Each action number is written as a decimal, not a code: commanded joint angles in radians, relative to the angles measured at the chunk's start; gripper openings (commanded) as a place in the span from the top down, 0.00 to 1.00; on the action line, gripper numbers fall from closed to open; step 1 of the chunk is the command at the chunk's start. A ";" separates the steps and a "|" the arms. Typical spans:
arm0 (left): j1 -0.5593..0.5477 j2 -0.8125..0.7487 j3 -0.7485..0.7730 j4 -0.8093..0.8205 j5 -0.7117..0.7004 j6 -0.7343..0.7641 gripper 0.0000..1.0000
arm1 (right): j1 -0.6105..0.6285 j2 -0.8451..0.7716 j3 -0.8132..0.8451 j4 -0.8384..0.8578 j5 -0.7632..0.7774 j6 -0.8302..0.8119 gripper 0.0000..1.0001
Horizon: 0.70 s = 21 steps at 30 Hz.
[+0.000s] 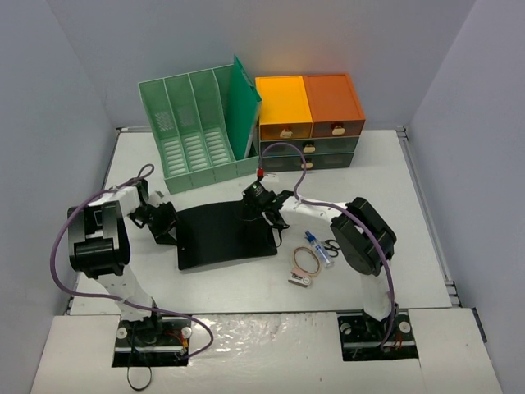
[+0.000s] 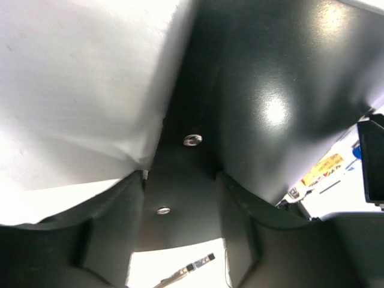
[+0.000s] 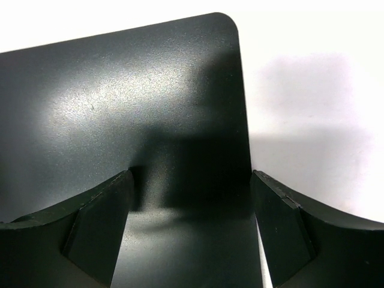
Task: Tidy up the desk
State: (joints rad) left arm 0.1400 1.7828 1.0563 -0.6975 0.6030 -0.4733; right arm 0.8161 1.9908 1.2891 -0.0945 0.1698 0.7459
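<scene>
Filling both wrist views, black folder (image 1: 221, 238), left end effector (image 2: 180, 234) grip unclear

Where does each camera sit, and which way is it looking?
Top: above and behind the arms, looking down on the desk; both arms show.
Left wrist: on the left gripper, close to the black folder; own fingers show.
Right wrist: on the right gripper, over the folder's corner; own fingers show.
All share the folder.
</scene>
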 commanded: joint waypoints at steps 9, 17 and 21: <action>0.001 -0.099 0.034 0.184 0.323 -0.114 0.59 | 0.059 0.141 -0.057 -0.028 -0.241 0.070 0.26; 0.007 -0.111 -0.011 0.344 0.407 -0.221 0.65 | 0.068 0.161 -0.054 -0.026 -0.248 0.065 0.26; 0.007 -0.111 -0.027 0.393 0.442 -0.249 0.68 | 0.071 0.157 -0.050 -0.027 -0.247 0.064 0.26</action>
State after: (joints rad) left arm 0.2019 1.7260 1.0430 -0.3628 0.7549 -0.6024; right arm 0.8203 2.0128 1.2967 -0.1004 0.2171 0.7233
